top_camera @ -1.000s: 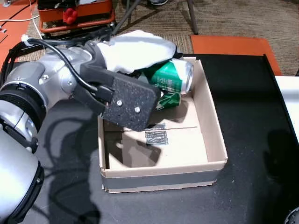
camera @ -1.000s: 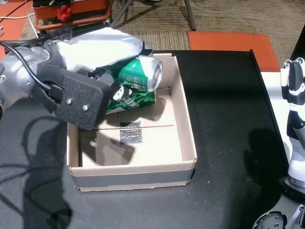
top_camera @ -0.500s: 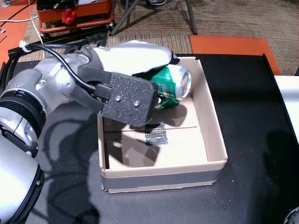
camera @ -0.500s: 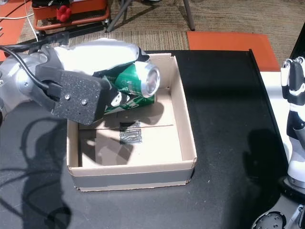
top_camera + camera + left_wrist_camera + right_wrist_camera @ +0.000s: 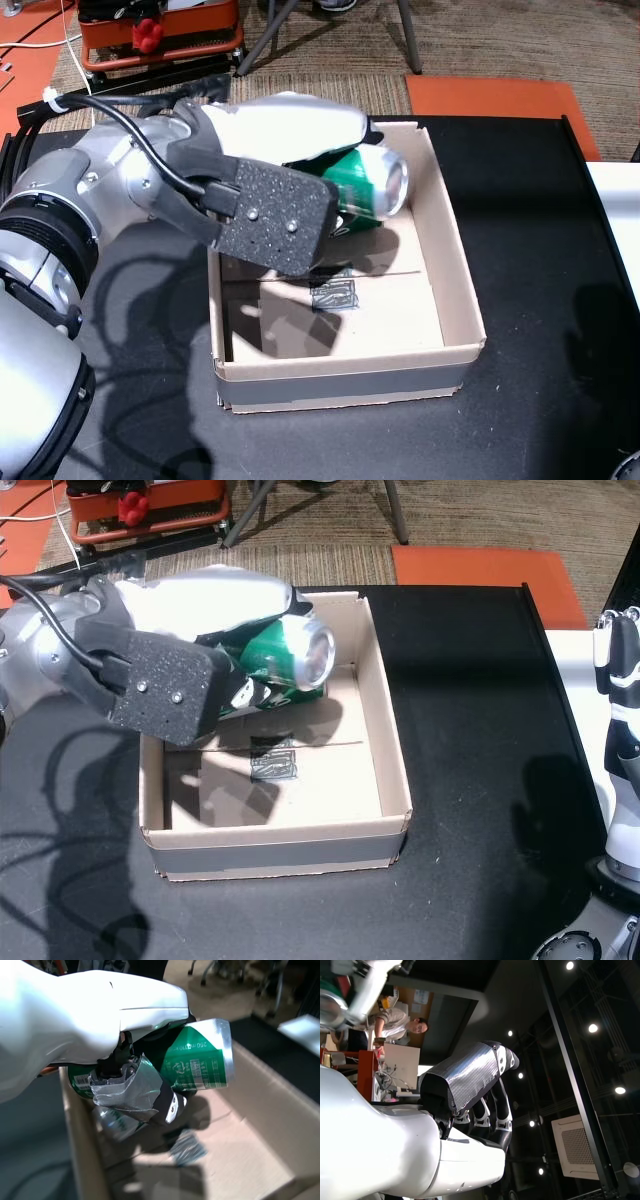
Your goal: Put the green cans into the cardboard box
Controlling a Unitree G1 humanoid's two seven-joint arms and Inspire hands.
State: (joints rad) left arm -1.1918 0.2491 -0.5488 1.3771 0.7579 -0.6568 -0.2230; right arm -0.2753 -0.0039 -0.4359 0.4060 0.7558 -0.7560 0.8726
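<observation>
Looking down from the head, the nearest item is the open, shallow brown cardboard box (image 5: 345, 365) with a grey tape band along its front wall, resting on the black tabletop (image 5: 540, 330); a small crumpled grey scrap (image 5: 335, 294) lies on its floor. Over the box's far left corner the robot's white-shelled left hand (image 5: 285, 125), with a black foam pad block on its wrist, reaches in and hides much of that corner. Its fingers are curled around a green aluminium drink can with a silver top (image 5: 372, 182), held on its side above the box floor with the top facing the right wall. A second green can (image 5: 268, 692) lies on the box floor beneath it, partly hidden by the hand in both head views. The left wrist view shows what the head views do not: the grey-taped thumb (image 5: 131, 1091) pressed across the held can, white label print on the can's green side (image 5: 197, 1065), and the lower can (image 5: 116, 1121) against the box's left wall. The right hand (image 5: 480, 1092) appears in the right wrist view and at the right edge of the second head view, well apart from the box, fingers loosely bent and holding nothing. Beyond the table lie an orange floor mat (image 5: 495, 100) and an orange equipment case (image 5: 160, 30).
</observation>
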